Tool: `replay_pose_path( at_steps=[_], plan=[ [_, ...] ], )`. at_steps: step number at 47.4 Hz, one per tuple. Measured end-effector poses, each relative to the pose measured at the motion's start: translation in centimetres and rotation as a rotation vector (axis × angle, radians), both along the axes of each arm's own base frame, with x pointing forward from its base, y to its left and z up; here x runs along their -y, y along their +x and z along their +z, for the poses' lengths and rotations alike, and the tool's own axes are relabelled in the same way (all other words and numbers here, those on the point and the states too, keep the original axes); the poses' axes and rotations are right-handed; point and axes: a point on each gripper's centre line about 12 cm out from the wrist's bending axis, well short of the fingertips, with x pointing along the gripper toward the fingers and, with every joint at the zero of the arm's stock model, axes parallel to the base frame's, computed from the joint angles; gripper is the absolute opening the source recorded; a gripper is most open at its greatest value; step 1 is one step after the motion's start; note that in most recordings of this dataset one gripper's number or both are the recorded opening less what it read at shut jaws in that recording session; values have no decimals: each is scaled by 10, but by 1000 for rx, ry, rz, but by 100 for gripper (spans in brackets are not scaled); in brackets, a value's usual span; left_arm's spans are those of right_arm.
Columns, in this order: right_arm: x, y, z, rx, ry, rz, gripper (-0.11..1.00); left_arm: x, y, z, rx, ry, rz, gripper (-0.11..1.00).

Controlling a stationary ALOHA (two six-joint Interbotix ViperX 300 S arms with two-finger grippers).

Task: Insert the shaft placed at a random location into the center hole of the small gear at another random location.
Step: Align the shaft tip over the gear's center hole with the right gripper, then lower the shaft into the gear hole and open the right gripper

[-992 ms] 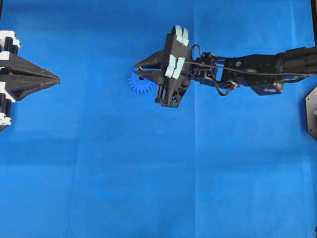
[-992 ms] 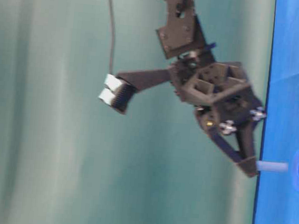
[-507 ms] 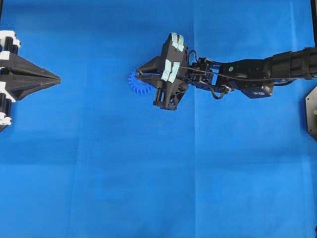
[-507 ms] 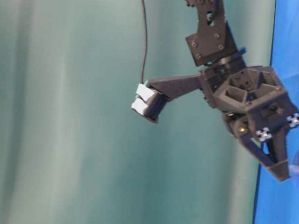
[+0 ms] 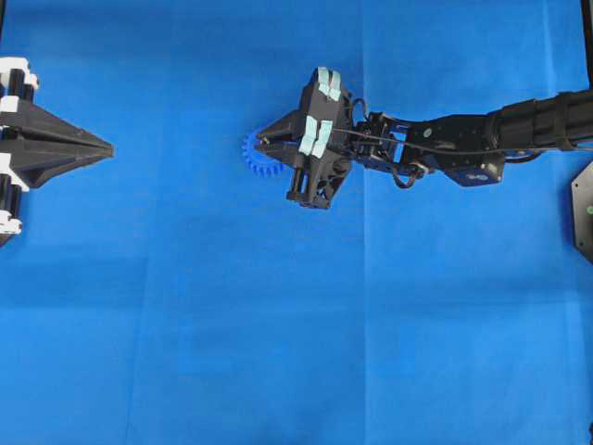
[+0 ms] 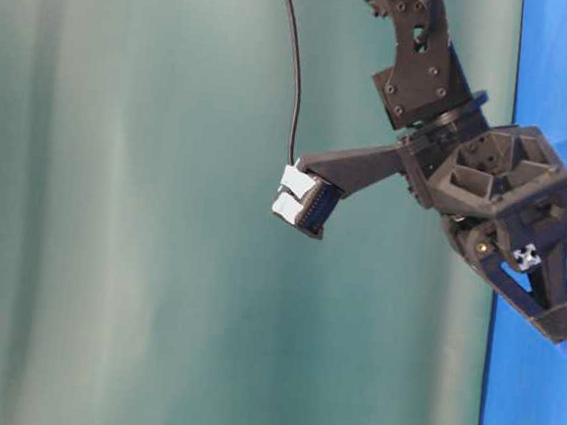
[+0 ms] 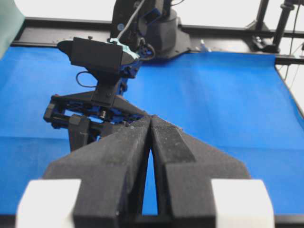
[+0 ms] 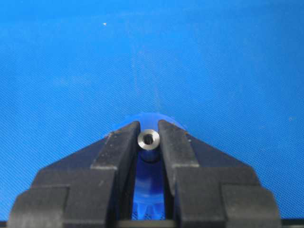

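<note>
Though hidden overhead, shaft (image 8: 148, 140) end-on between right hand (image 8: 148, 142) fingertips.

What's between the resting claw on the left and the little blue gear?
Only bare blue cloth lies between the left claw and the small gear, seen in the overhead view.

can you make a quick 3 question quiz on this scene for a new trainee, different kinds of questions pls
1. True or false: the right gripper is shut on the shaft.
2. Multiple choice: in the overhead view, the small gear lies (a) under the right gripper's tips, (b) beside the left gripper, (c) at the bottom edge of the blue cloth.
3. Fill in: the left gripper is ____ and holds nothing.

Key:
1. True; the wrist view shows the pin end-on, clamped between the fingertips, with the gear right behind it.
2. a
3. shut
</note>
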Motion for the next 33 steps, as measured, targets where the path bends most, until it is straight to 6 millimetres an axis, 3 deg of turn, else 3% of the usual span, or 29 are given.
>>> replay_pose_path(
  at_steps=[9, 12, 17, 25, 27, 33],
  plan=[
    [0, 0, 0, 2, 1, -1, 4, 0, 0, -1, -2, 0, 0, 0],
    [0, 0, -1, -2, 0, 0, 9, 0, 0, -1, -2, 0, 0, 0],
    [0, 0, -1, -2, 0, 0, 33, 0, 0, -1, -5, 0, 0, 0],
    [-2, 2, 1, 2, 9, 1, 83, 0, 0, -1, -6, -3, 0, 0],
    [-3, 2, 1, 2, 10, 3, 85, 0, 0, -2, -8, -3, 0, 0],
    [-3, 2, 8, 13, 9, 3, 77, 0, 0, -2, -8, -11, 0, 0]
  ],
)
